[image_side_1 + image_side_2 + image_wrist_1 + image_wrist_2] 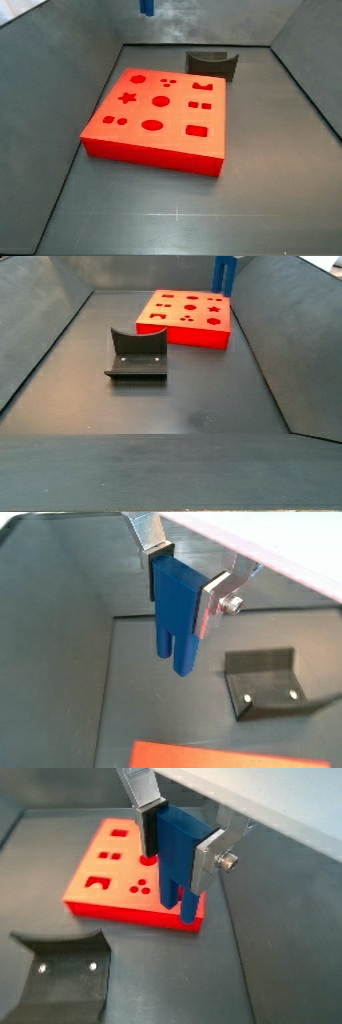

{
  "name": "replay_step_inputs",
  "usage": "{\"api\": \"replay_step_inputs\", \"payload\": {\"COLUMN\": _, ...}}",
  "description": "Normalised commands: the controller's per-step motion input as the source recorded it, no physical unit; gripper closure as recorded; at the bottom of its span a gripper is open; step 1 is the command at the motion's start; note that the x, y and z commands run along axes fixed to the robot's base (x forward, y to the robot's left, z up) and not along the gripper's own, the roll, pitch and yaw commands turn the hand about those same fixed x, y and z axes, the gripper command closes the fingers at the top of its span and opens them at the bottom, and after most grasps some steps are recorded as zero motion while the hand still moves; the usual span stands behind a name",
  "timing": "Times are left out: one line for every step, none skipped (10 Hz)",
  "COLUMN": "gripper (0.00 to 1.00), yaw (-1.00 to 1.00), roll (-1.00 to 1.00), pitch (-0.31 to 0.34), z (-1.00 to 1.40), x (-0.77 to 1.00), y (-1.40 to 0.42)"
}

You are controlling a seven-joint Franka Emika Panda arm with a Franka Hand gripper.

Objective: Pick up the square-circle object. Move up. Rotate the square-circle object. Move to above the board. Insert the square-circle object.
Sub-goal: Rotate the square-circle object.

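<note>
Fingers point(218, 597) of the gripper point(187, 580) clamped on the square-circle object point(175, 617), prongs down, high above the board point(114, 880).

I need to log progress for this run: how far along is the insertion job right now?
Done: the peg is picked up and lifted; the gripper is shut on it high above the floor, prongs pointing down.
In hand: carrying it toward the board; a side view shows the peg near the board's far edge.
Left: lining it up over its hole and inserting. No hole holds the peg.
</note>
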Motion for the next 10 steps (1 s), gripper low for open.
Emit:
{"api": "replay_step_inputs", "payload": {"gripper": 1.0, "yaw": -1.0, "roll": 0.0, "pitch": 0.006, "z": -0.01, "x": 0.04, "y": 0.0}}
{"api": "replay_step_inputs", "payload": {"gripper": 1.0, "yaw": -1.0, "roll": 0.0, "pitch": 0.006, "z": -0.01, "x": 0.04, "y": 0.0}}
{"api": "replay_step_inputs", "payload": {"gripper": 1.0, "yaw": -1.0, "roll": 0.0, "pitch": 0.007, "z": -0.01, "x": 0.03, "y": 0.01}}
{"api": "replay_step_inputs", "payload": {"gripper": 1.0, "yaw": -1.0, "roll": 0.0, "pitch": 0.007, "z": -0.01, "x": 0.03, "y": 0.01}}
{"api": "replay_step_inputs", "payload": {"gripper": 1.0, "yaw": -1.0, "roll": 0.0, "pitch": 0.008, "z": -0.01, "x": 0.03, "y": 0.01}}
{"api": "replay_step_inputs", "payload": {"gripper": 1.0, "yaw": -1.0, "roll": 0.0, "pitch": 0.008, "z": -0.01, "x": 0.03, "y": 0.01}}
{"api": "replay_step_inputs", "payload": {"gripper": 1.0, "yaw": -1.0, "roll": 0.0, "pitch": 0.009, "z": -0.01, "x": 0.03, "y": 0.01}}
{"api": "replay_step_inputs", "payload": {"gripper": 1.0, "yaw": -1.0, "roll": 0.0, "pitch": 0.01, "z": -0.01, "x": 0.03, "y": 0.01}}
{"api": "replay_step_inputs", "payload": {"gripper": 1.0, "yaw": -1.0, "roll": 0.0, "pitch": 0.01, "z": -0.01, "x": 0.03, "y": 0.01}}
{"api": "replay_step_inputs", "payload": {"gripper": 1.0, "yaw": -1.0, "roll": 0.0, "pitch": 0.011, "z": -0.01, "x": 0.03, "y": 0.01}}
